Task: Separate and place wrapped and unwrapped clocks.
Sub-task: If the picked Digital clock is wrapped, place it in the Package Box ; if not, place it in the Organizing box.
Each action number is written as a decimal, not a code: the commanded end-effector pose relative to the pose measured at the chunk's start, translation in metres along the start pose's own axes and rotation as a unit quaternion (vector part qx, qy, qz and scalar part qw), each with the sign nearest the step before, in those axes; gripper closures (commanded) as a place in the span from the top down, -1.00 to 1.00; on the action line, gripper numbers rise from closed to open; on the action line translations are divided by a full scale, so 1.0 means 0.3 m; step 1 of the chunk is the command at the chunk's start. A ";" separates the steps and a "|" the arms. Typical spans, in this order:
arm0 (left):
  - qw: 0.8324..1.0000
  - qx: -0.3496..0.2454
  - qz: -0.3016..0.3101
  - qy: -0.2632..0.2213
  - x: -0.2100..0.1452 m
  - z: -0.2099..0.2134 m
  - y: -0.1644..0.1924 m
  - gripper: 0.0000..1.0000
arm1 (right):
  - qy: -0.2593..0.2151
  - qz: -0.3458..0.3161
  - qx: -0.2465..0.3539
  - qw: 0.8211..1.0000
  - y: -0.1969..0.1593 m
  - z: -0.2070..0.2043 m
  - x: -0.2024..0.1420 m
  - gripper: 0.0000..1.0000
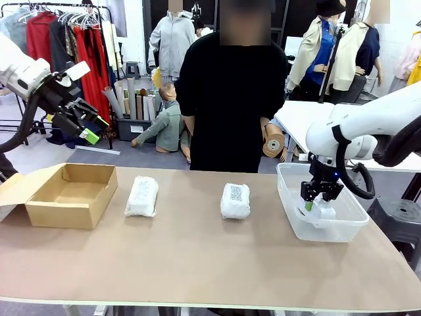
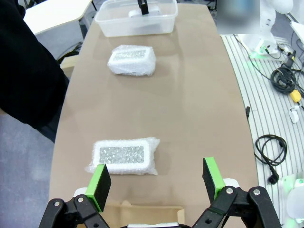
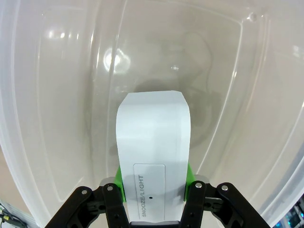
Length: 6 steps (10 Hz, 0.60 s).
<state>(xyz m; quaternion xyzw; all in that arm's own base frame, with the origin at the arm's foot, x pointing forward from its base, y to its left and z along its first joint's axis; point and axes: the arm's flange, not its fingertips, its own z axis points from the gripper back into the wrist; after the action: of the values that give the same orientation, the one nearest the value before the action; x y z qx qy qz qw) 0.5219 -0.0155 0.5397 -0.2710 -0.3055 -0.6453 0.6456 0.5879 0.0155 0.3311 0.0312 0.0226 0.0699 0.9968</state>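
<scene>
In the front view, my left fingers [image 1: 90, 136] hang in the air at the upper left of the frame, spread wide and holding nothing, above the open cardboard box [image 1: 66, 197] at the left end of the desk [image 1: 197, 270]. The first wrapped clock [image 1: 142, 195] lies just right of the box. The second wrapped clock [image 1: 235, 201] lies near the middle of the frame with its QR label up, in front of the person [image 1: 230, 99] in black. At the right, my right fingers [image 1: 308, 205] reach down into the clear tub [image 1: 329, 232], closed around the bare clock [image 1: 323, 212].

In the left wrist view, my left fingers [image 2: 100, 184] stand far apart at the bottom edge, with a strip of the box [image 2: 152, 209] between them. The first wrapped clock [image 2: 124, 156] sits at lower left, just above the left pad. The second wrapped clock [image 2: 132, 60] lies higher up the frame, well apart from the first. The tub [image 2: 107, 23] is at the top edge.

In the right wrist view, my right fingers [image 3: 118, 187] clamp the bare clock [image 3: 152, 137] from both sides, its "SNOOZE/LIGHT" face toward the camera. The cloudy tub wall [image 3: 57, 95] curves all around it.
</scene>
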 end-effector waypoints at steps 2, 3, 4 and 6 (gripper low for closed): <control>1.000 0.003 0.000 -0.001 0.003 0.003 0.001 1.00 | 0.007 -0.006 -0.017 1.000 0.021 0.011 0.000 -0.39; 1.000 0.003 0.000 -0.001 0.003 0.003 0.001 1.00 | 0.008 -0.007 -0.016 1.000 0.022 0.008 0.001 -0.02; 1.000 0.003 0.000 -0.001 0.003 0.003 0.001 1.00 | 0.009 -0.007 -0.016 1.000 0.021 0.009 0.003 0.35; 1.000 0.003 0.000 -0.001 0.003 0.003 0.001 1.00 | 0.009 -0.005 -0.018 1.000 0.022 0.011 0.000 1.00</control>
<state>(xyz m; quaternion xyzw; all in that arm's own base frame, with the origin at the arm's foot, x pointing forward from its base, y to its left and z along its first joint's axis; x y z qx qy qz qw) 0.5219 -0.0155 0.5397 -0.2710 -0.3055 -0.6454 0.6456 0.5874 0.0181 0.3308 0.0302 0.0251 0.0734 0.9965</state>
